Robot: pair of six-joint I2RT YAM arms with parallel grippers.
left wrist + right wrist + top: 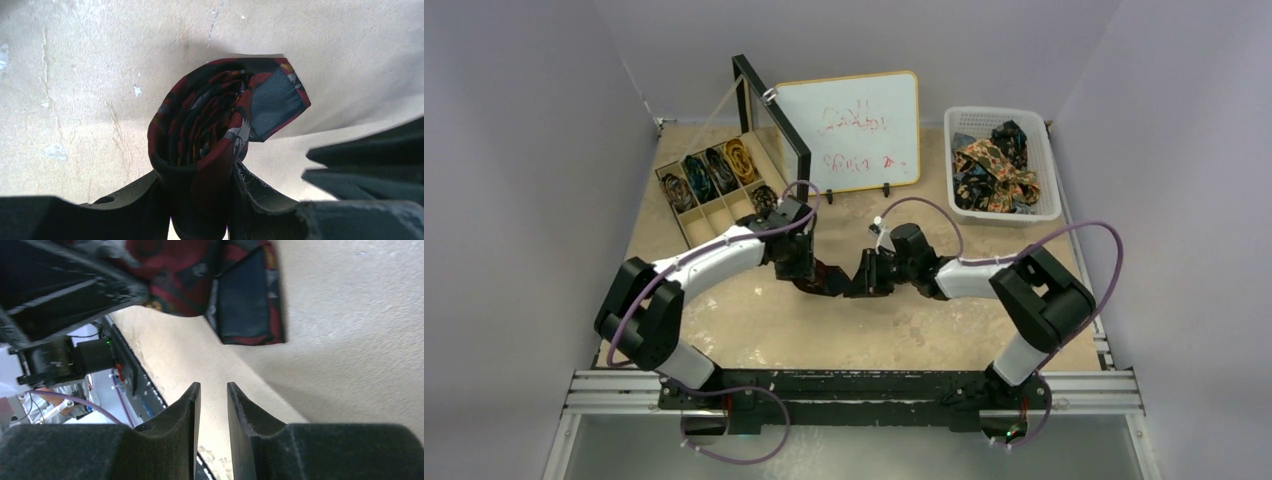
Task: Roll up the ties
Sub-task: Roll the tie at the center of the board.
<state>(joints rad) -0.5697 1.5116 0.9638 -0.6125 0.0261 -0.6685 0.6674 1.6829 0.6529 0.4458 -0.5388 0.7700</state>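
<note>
While you look down from above, both arms reach inward and meet near the middle of the table, a tan board with pale scuffs and white flecks where the finish has worn. Plain grey walls close in the left, right and far sides, and a metal rail runs along the near edge where the arm bases sit.

Your left gripper is clamped on the rolled tie, a dark maroon coil with gold and grey flecks. It is pinched between both fingers, with its pointed end and dark lining flapping out to the right. The coil hangs just above the tan board and throws a soft shadow on it.

Your right gripper sits just beside that roll. Its fingers stand a narrow slit apart, with bare board showing through and nothing between them.

At the far left stands a wooden box with its dark lid raised. Coiled ties fill the far row of its compartments. A whiteboard with red scribbles leans at the far middle. At the far right, a white basket holds a heap of loose ties, orange floral ones among darker ones.
</note>
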